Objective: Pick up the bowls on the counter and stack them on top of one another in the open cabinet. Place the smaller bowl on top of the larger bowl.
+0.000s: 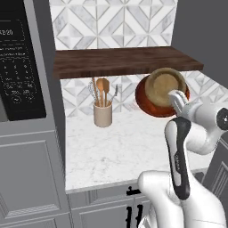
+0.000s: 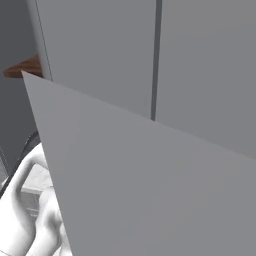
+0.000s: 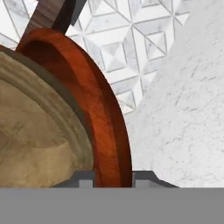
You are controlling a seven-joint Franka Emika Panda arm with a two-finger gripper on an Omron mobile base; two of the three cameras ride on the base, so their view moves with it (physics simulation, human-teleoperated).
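The larger bowl (image 1: 149, 103), glossy reddish-brown, hangs tilted on edge in the air just under the right end of the open cabinet's dark shelf board (image 1: 120, 61). The smaller bowl (image 1: 164, 85), light tan, rests nested inside it and faces the left base camera. My gripper (image 1: 177, 100) is shut on the larger bowl's rim at its right side. In the hand view the red-brown rim (image 3: 98, 109) runs between the two fingertips of the gripper (image 3: 113, 178), with the tan bowl (image 3: 35, 144) to its left. The counter (image 1: 111, 151) lies below.
A cream utensil holder (image 1: 103, 114) with wooden spoons stands at the back of the counter by the tiled wall (image 1: 111, 18). A dark microwave (image 1: 20, 67) sits in the tall unit at left. In the right base view a grey cabinet door (image 2: 150, 165) blocks most of the scene.
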